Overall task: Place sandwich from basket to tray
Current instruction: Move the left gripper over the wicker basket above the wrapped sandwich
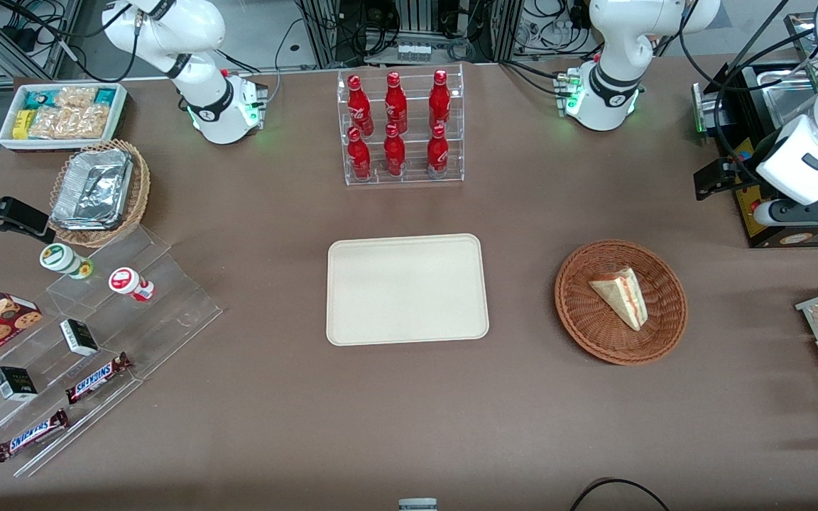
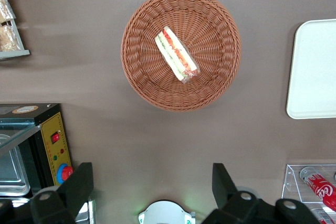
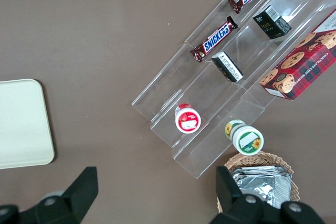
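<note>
Bare table btwn basket (image 1: 597, 323) & oven (image 1: 352, 319); gripper (image 2: 149, 182) wide open, well above.

I see a reddish-brown woven basket (image 2: 181, 49), a pale sandwich (image 2: 177, 54) striped red, orange and green, a plain cream tray (image 1: 407, 289), my black-fingered gripper (image 2: 149, 182), and possibly a brown tablecloth (image 1: 409, 411).
</note>
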Robot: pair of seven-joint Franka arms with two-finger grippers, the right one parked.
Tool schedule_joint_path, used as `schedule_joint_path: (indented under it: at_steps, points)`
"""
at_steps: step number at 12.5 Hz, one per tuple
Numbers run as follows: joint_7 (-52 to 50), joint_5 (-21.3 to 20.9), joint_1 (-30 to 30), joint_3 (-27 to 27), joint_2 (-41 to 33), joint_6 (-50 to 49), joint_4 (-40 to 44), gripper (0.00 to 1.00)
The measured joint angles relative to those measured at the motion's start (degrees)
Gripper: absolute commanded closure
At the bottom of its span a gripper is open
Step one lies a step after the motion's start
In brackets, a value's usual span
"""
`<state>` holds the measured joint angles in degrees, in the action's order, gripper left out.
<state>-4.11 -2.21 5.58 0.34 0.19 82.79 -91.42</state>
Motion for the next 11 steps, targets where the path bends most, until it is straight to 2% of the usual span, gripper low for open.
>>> schedule_joint_path:
  at_steps: [6, 11]
  points:
    - [0.14, 0.04, 0.06, -0.06, 1.28, 1.33, -1.67, 0.0]
    - [0.14, 0.16, 0.08, -0.1, 2.74, 9.12, -10.09, 0.0]
